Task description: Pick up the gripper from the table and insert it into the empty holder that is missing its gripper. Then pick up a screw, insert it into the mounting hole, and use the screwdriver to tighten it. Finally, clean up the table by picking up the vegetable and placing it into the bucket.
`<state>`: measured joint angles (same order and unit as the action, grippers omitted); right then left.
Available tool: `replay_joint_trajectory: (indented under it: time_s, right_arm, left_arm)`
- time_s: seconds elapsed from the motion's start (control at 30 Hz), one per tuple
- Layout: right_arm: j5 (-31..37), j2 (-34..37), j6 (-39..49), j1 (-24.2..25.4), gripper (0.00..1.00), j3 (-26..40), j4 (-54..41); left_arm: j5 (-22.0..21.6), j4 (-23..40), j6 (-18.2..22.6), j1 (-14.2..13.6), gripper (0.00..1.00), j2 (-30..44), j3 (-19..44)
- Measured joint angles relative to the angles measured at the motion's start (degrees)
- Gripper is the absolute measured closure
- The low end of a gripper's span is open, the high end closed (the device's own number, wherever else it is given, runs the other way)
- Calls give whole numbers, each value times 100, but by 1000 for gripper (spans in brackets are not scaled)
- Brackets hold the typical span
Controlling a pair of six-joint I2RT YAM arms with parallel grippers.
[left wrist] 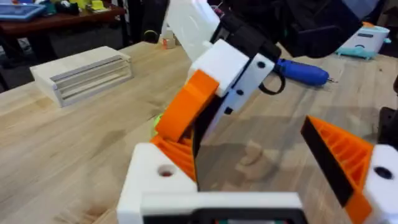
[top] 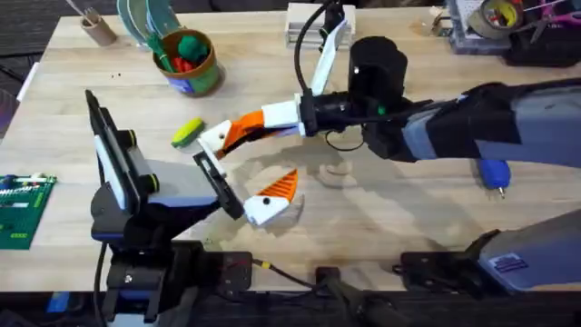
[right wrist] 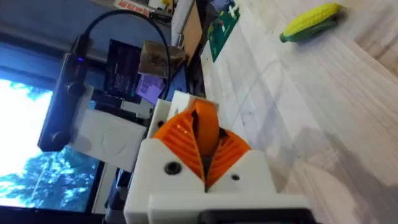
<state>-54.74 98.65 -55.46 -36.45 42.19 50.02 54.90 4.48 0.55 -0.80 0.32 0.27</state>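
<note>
My right gripper [top: 229, 138] reaches across from the right and is shut on the small orange gripper [left wrist: 176, 149], pressing it against the white holder [left wrist: 157, 182] on my left arm's hand. That left gripper [top: 245, 168] stands open, its other finger carrying an orange ribbed tip [top: 280, 185]. In the right wrist view the orange gripper [right wrist: 204, 132] sits pinched between my ribbed pads [right wrist: 233, 149]. The yellow-green vegetable [top: 188, 133] lies just left of the holder. The blue screwdriver [top: 491, 173] peeks out from under the right arm. The bucket [top: 189, 64] stands at the back left. The screw is out of view.
A brown cup [top: 95, 27] stands at the far left corner and a green circuit board [top: 22, 209] at the left edge. A white slotted box [top: 309, 20] sits at the back middle, with a tape roll [top: 499, 14] at the back right. A small patch of light lies mid-table.
</note>
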Motion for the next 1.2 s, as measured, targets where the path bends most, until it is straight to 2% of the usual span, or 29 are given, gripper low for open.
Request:
replay_joint_trajectory:
  time_s: [0.4, 0.47, 0.57, 0.67, 0.83, 0.97, 1.1, 1.2]
  right_arm:
    - [43, -2, 43, -35, 981, 0, 4]
    - [-101, -2, 42, 21, 913, 0, 0]
    - [-321, 2, 38, 99, 650, 4, -43]
    - [-556, 11, 40, 149, 477, 32, -28]
    - [-1041, 11, -6, 404, 296, 44, -33]
    - [-1295, 11, -28, 587, 156, 46, -31]
    - [-1218, 11, -21, 722, 51, 46, -31]
    - [-893, 11, 0, 888, 38, 48, -34]
  left_arm:
    - [-9, -3, -16, 37, 7, -2, 0]
    - [33, -3, -12, 35, 7, 0, 0]
    - [265, 8, 31, 11, 7, -2, 0]
    - [723, 10, 73, -155, 7, 0, 2]
    - [986, 6, 97, -182, 7, -1, 2]
    - [1028, 6, 100, -182, 7, -1, 2]
    - [1046, 6, 100, -182, 7, 0, 2]
    - [1048, 6, 100, -182, 8, 0, 2]
